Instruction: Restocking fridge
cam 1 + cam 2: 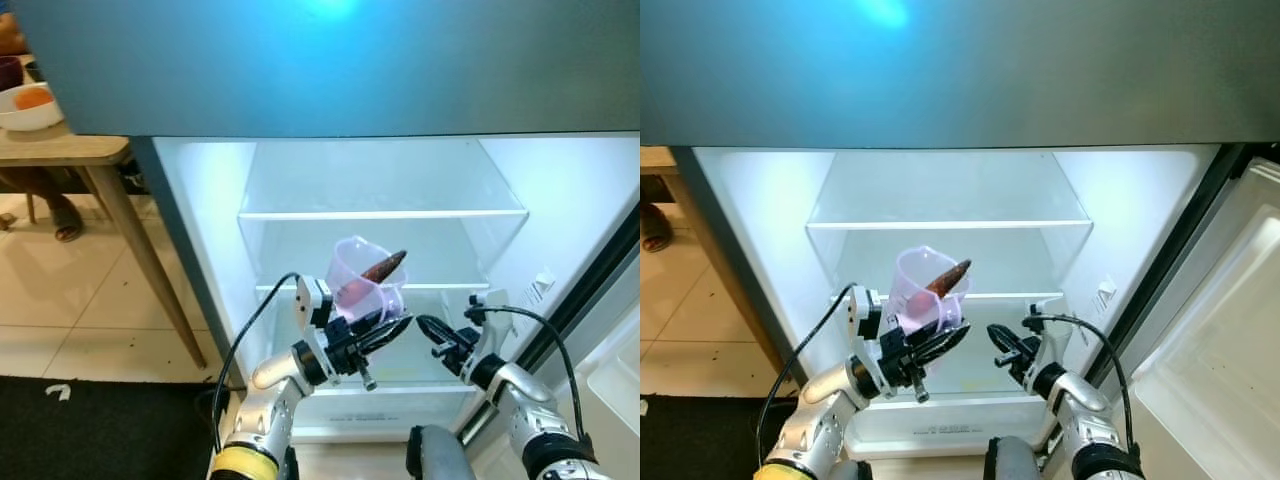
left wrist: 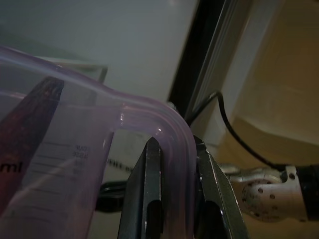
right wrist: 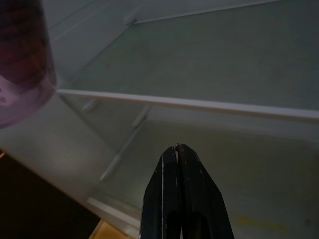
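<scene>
The fridge [image 1: 200, 190] stands open in front of me, its glass shelves [image 1: 380, 213] bare. My left gripper [image 1: 393, 328] is shut on the handle of a clear purple measuring cup [image 1: 355, 277] with a dark brown piece of food [image 1: 384, 267] sticking out of it. The cup hangs tilted in front of the lower shelf [image 1: 980, 297]. In the left wrist view the two fingers [image 2: 149, 199] pinch the cup's handle. My right gripper [image 1: 424, 325] is shut and empty, a little right of the cup, pointing toward it. Its closed fingertips [image 3: 175, 148] face the shelves.
A wooden table [image 1: 70, 150] with bowls [image 1: 30, 105] stands left of the fridge, above a tiled floor and a dark mat [image 1: 100, 430]. The fridge door [image 1: 1220, 340] is swung open at the right. A white drawer [image 1: 940, 425] sits at the fridge bottom.
</scene>
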You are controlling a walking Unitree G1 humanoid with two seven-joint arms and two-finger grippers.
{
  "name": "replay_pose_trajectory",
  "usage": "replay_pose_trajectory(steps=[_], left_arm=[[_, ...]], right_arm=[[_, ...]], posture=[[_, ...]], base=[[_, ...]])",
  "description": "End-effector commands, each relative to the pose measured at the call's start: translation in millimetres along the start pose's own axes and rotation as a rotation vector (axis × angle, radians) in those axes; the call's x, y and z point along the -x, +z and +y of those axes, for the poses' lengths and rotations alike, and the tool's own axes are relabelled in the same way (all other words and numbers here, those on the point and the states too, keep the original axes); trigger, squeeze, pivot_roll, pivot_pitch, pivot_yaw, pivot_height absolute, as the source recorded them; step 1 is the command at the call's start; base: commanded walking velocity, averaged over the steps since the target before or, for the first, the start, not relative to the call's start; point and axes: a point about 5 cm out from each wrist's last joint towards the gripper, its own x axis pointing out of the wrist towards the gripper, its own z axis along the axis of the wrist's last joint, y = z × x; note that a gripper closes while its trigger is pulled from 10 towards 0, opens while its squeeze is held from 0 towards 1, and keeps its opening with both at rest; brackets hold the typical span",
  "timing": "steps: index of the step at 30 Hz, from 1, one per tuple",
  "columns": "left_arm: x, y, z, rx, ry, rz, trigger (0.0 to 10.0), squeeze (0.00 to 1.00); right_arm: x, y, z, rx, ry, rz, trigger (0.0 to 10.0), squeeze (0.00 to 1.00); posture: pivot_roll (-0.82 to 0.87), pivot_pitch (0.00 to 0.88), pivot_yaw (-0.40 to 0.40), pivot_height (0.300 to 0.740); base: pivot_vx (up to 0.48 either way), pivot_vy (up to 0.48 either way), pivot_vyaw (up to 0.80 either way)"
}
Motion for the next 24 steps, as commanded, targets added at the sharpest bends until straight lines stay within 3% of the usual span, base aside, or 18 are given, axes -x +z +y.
replay_pose_trajectory(steps=[1, 7, 24], left_arm=[[-8.3, 2.9, -7.6, 0.004, -0.024, -0.039, 10.0, 0.0], [-18.5, 25.3, -12.3, -0.029, -0.077, -0.102, 10.0, 0.0], [-23.1, 45.1, -18.9, -0.022, -0.104, -0.166, 10.0, 0.0]], right_arm=[[1.8, -0.7, -0.3, -0.005, 0.01, 0.007, 10.0, 0.0], [1.0, 3.0, 0.7, 0.017, 0.044, 0.015, 10.0, 0.0], [1.9, 32.8, 5.8, -0.038, 0.179, -0.129, 10.0, 0.0]], posture=[[-0.04, 0.034, -0.019, 0.575], [-0.04, 0.037, -0.019, 0.55], [-0.05, 0.039, -0.019, 0.465]], base=[[0.0, 0.0, 0.0], [0.0, 0.0, 0.0], [0.0, 0.0, 0.0]])
